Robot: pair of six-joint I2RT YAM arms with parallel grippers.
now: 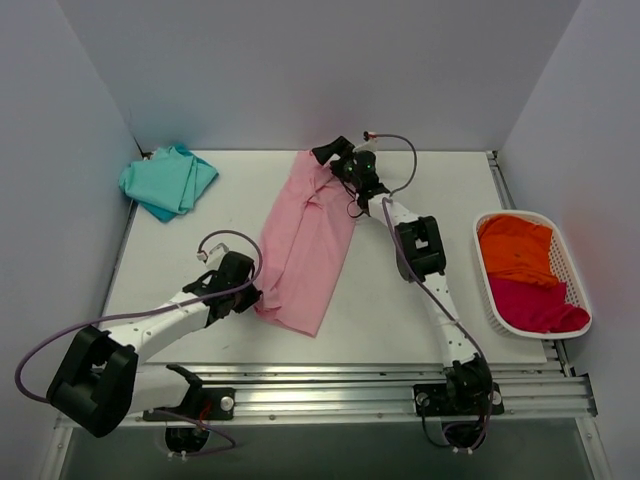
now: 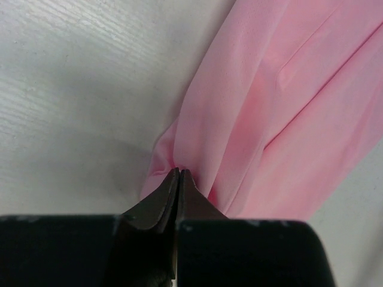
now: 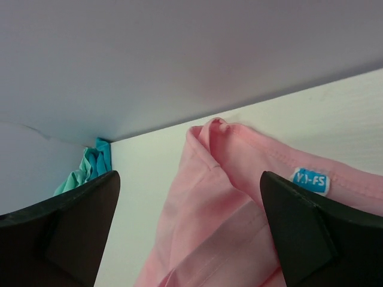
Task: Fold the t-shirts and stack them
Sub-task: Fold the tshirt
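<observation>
Pinching the pink shirt (image 1: 305,245) (image 2: 287,107) (image 3: 209,239) at its near left corner, the left hand (image 1: 245,290) (image 2: 179,172) has its fingers pressed together with a gathered fold of cloth caught at their tips. The cloth puckers where it is nipped and fans away from that point across the desk (image 1: 200,250) (image 2: 72,89) (image 3: 335,113).

The right hand (image 1: 325,153) (image 3: 188,179) is at the far end of the same shirt, over the collar. Its two fingers stand wide apart with nothing between them. Whether they touch the cloth cannot be told. A small blue label (image 3: 310,179) shows at the neckline beside the right finger.

Shirts counted: five.
1. One pink shirt, laid out as a long strip down the middle of the desk, slanting from the far centre toward the near left, folded lengthwise.
2. One light teal shirt (image 1: 170,180) (image 3: 90,164), folded in a compact bundle at the far left corner, well apart from the pink one.
3. One darker teal shirt, folded beneath the light teal one.
4. One orange shirt (image 1: 517,250), in the far part of the basket (image 1: 572,270).
5. One magenta shirt (image 1: 535,305), in the near part of that basket, touching the orange one.

Baskets counted: one, white, at the right edge of the desk.
</observation>
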